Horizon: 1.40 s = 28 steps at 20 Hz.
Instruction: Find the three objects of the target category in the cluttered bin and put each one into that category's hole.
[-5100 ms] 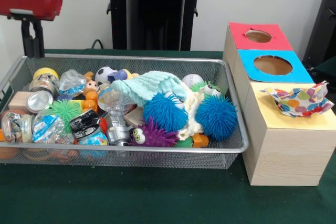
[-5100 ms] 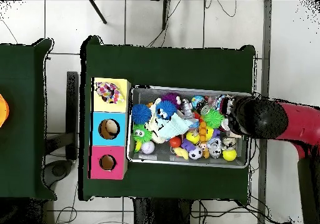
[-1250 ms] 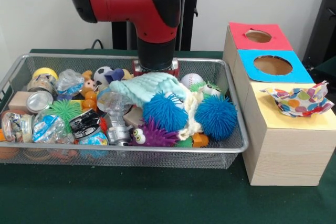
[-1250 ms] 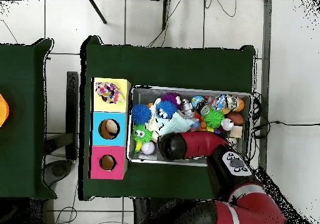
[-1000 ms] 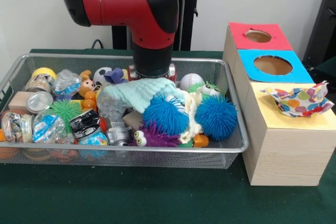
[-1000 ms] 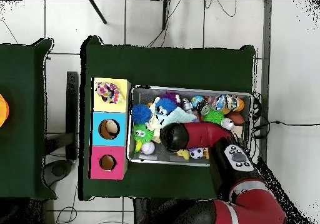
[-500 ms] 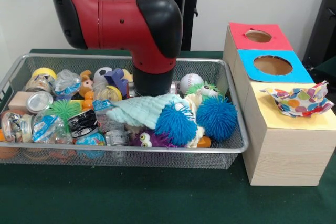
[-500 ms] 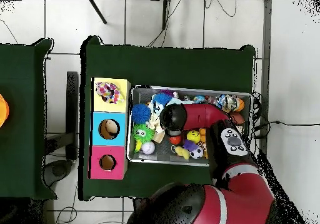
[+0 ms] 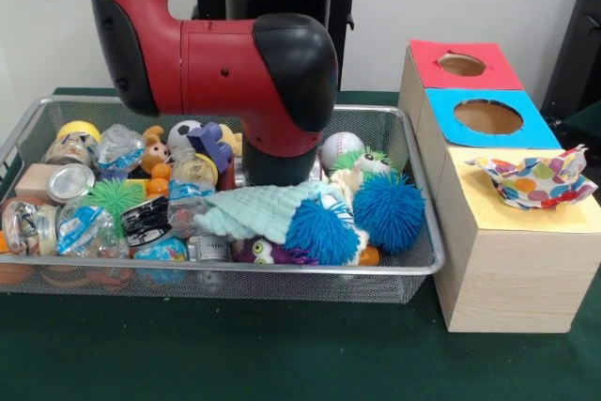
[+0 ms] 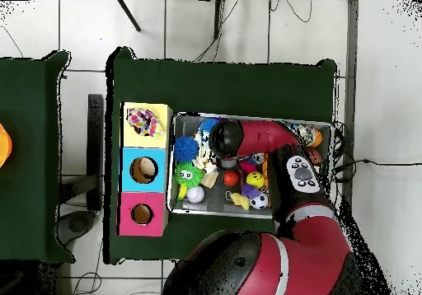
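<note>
The wire bin holds a heap of toys, cans and wrappers. The arm's black wrist stands down in the bin's middle, just behind a mint cloth. The gripper under it is hidden by the wrist, the cloth and the toys. Two blue spiky balls lie against the near rim, right of the cloth. A baseball and a soccer ball sit toward the far wall. In the overhead view the arm's end covers the bin's upper middle, next to a blue spiky ball.
Beside the bin stand three wooden boxes: a red top with a hole, a blue top with a hole, and a yellow top carrying a dotted paper bowl. Cans and a green spiky toy crowd the bin's left end.
The arm swung in over the bin and swept from the far wall toward the near rim, pushing the mint cloth and one blue spiky ball forward.
</note>
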Each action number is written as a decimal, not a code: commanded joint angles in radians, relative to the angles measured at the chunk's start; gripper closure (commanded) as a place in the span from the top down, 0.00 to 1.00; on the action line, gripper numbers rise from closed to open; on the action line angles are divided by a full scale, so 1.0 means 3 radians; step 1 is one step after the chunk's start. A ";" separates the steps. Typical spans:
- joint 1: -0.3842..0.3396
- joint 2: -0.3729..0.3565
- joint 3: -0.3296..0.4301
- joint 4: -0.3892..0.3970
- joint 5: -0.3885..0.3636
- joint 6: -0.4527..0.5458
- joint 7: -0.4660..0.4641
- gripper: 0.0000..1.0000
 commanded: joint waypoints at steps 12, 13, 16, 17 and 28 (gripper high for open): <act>-0.0487 -0.0151 0.0787 -0.0935 -0.0371 -0.0069 -0.1354 0.00; -0.0495 -0.0154 0.0803 -0.0939 -0.0390 -0.0055 -0.1359 0.00; -0.0556 -0.0166 0.0853 -0.0896 -0.0444 -0.0057 -0.1396 0.00; -0.0573 -0.0163 0.0868 -0.0894 -0.0452 -0.0042 -0.1409 0.00; -0.0710 -0.0308 0.0949 -0.0766 -0.0701 -0.0053 -0.1517 0.00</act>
